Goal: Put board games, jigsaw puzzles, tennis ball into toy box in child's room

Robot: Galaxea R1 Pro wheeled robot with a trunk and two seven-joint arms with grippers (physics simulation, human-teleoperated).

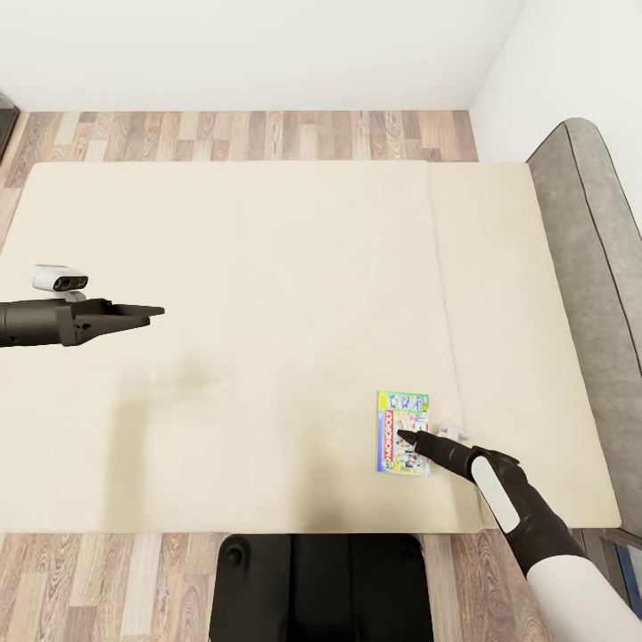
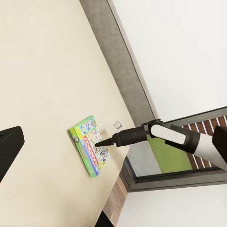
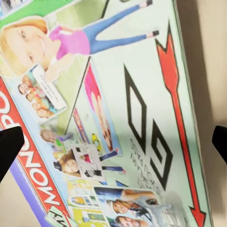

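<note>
A Monopoly board game [image 1: 403, 432] lies flat on the cream bed [image 1: 267, 267], in the lower right of the head view, near the mattress's front edge. The right tool [image 1: 403, 436] hangs directly over the box, its dark fingertips [image 3: 9, 146] spread wide at either side of the lid in the right wrist view, gripping nothing. The left tool [image 1: 153, 311] hovers at the left of the head view, well apart from the game; whether it is open cannot be told. Likely risk: the box is flat and broad, so the fingers may fail to span it or may skate off the glossy lid, pushing it into the soft bedding or towards the bed's edge rather than lifting it.
</note>
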